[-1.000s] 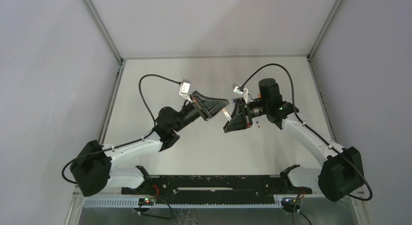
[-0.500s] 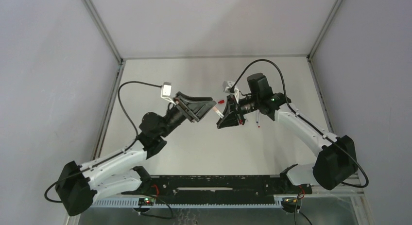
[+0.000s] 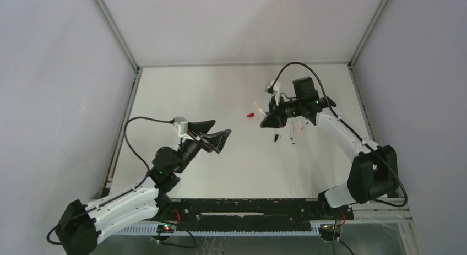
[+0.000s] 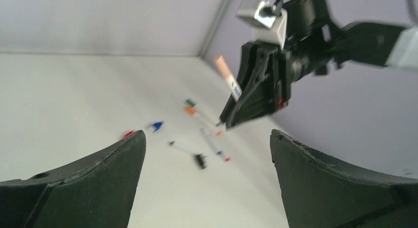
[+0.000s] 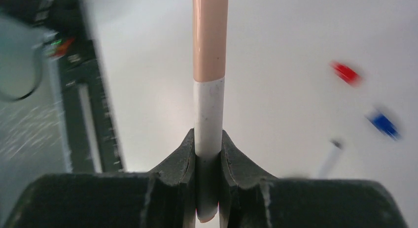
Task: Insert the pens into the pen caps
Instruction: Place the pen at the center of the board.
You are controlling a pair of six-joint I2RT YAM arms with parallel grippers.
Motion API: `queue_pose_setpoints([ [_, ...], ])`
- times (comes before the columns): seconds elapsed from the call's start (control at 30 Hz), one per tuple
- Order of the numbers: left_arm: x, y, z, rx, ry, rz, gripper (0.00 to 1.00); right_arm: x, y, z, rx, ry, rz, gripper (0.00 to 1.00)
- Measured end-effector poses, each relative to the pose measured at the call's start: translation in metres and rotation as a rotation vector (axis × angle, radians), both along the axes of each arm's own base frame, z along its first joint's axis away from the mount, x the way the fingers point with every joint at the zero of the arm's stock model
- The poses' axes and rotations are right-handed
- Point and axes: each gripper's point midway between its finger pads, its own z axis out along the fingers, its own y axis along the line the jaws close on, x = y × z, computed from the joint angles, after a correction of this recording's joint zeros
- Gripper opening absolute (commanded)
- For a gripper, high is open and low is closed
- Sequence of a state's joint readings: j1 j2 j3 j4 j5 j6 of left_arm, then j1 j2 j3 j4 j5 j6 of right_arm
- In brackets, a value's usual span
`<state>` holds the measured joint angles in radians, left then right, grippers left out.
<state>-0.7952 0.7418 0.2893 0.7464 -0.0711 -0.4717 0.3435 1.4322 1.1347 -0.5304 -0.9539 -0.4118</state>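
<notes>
My right gripper [image 3: 269, 119] is shut on a white pen [image 5: 208, 114] that wears a peach-orange cap [image 5: 210, 36] and sticks out past the fingertips. It hangs above the table at the back right. The same capped pen [image 4: 227, 76] shows in the left wrist view, held by the right gripper [image 4: 261, 90]. My left gripper [image 3: 222, 126] stands wide open and empty at the middle left, well apart from the right one. On the table lie a red cap [image 3: 250, 115], a blue cap [image 4: 156, 125], a green cap [image 4: 190, 103], a black cap [image 4: 200, 161] and loose pens [image 4: 214, 144].
The loose pens [image 3: 292, 135] and caps lie clustered under and beside the right gripper. The grey side walls close in the table [image 3: 182, 95] on the left, back and right. A black rail [image 3: 242, 208] runs along the near edge between the arm bases.
The left gripper has opened, letting go of the orange cap end, and pulled back toward the near left. The right gripper has carried the capped pen to the back right.
</notes>
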Motion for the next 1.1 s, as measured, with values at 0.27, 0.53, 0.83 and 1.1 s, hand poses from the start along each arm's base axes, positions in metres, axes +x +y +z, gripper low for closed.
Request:
queue_pose_setpoints([
  [0.27,0.037,0.003,-0.082,0.266,0.079,0.154,0.97,0.108,-0.109,-0.098,-0.297,0.150,-0.579,0.00],
  [0.53,0.044,0.012,-0.123,0.318,0.123,0.211,0.97,0.133,-0.173,-0.128,-0.445,0.177,-0.801,0.02],
  [0.83,0.045,0.009,-0.118,0.275,0.108,0.207,0.96,0.153,-0.196,-0.138,-0.529,0.152,-0.874,0.04],
  [1.1,0.037,0.007,-0.114,0.219,0.123,0.172,0.94,0.152,-0.207,-0.157,-0.577,0.189,-0.877,0.06],
])
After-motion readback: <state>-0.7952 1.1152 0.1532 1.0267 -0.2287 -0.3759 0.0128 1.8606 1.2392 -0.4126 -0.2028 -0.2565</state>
